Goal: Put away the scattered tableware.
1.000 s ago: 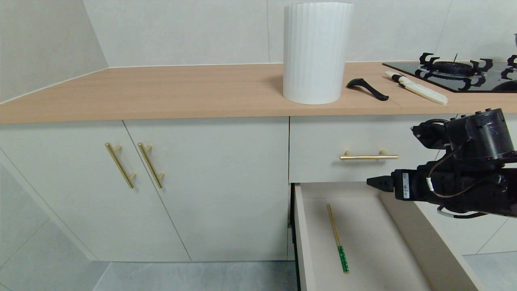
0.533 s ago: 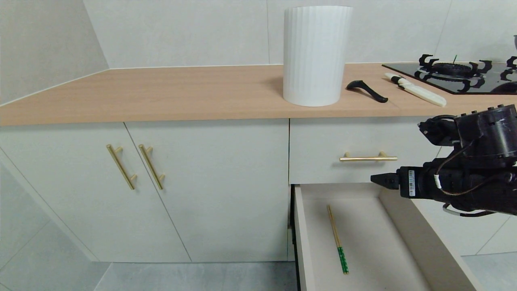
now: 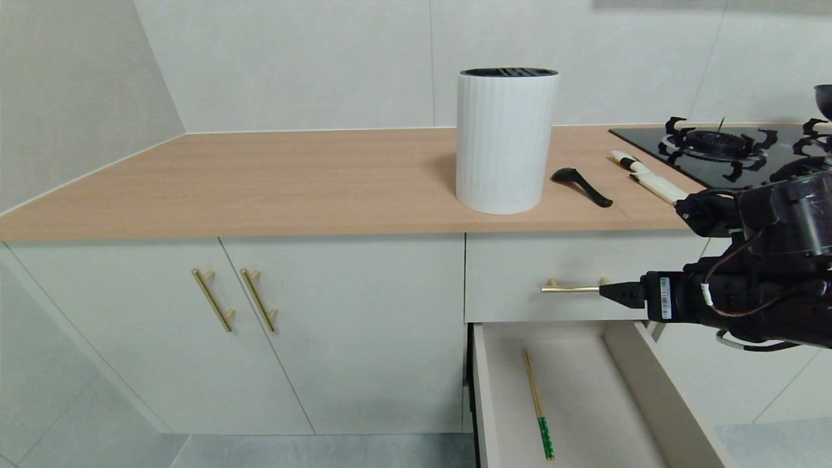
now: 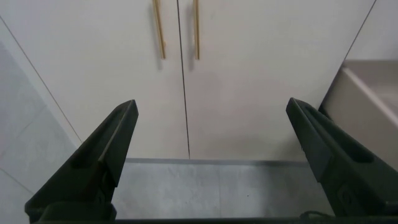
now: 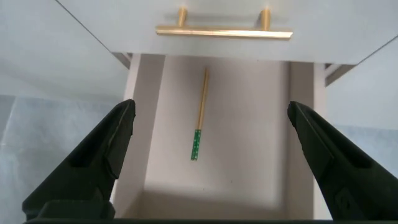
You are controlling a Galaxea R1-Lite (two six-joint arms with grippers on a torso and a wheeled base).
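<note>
Chopsticks flat in open drawer, below spread right gripper.

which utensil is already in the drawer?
The green-tipped chopsticks, lying in the open drawer. The black spoon and the white knife both lie on the countertop, between the white holder and the stove.

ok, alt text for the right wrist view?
The right gripper, black fingers spread open, looks down into an open beige drawer where wooden chopsticks with green ends lie on its floor. The brass bar handle belongs to the closed drawer above.
</note>
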